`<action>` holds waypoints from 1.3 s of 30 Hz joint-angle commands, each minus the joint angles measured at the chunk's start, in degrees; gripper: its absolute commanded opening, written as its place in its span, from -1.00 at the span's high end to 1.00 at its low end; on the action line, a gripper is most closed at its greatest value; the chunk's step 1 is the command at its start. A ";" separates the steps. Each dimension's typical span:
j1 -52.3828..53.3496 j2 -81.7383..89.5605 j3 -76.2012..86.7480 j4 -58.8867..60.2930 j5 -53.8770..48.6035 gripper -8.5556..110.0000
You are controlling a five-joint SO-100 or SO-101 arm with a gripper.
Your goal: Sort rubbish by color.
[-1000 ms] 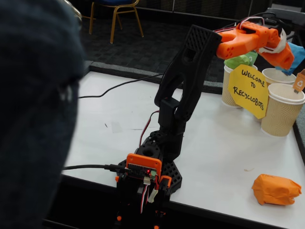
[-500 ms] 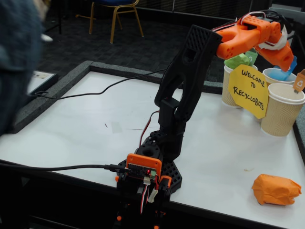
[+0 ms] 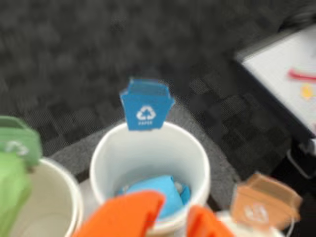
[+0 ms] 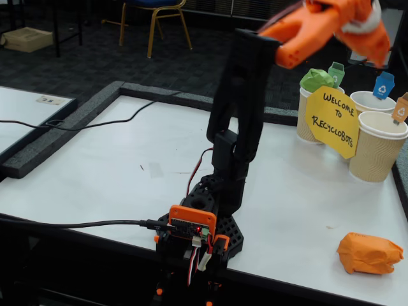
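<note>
White tabletop (image 4: 127,166) stretches out around my base, dark carpet beyond it. Taking the yellow "Welcome to Recyclobots" sign (image 4: 332,120) as the landmark: nearest the camera, well in front of it and slightly right in the fixed view, the orange paper wad (image 4: 370,253) lies on the table. Just right of the sign stands the cup with the orange tag (image 4: 377,146). Behind the sign, the cup with the blue tag (image 3: 150,168) holds the blue paper wad (image 3: 160,193), seen in the wrist view. Behind the sign's left edge, the green paper wad (image 4: 316,80) sits atop the cup with the green tag (image 4: 306,118). My gripper (image 3: 173,217) hangs above the blue-tagged cup, fingers parted, holding nothing.
</note>
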 commanded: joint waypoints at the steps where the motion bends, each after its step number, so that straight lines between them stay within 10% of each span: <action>1: 1.76 20.30 0.62 5.19 2.11 0.85; 39: 8.44 56.51 33.49 23.82 53.61 0.85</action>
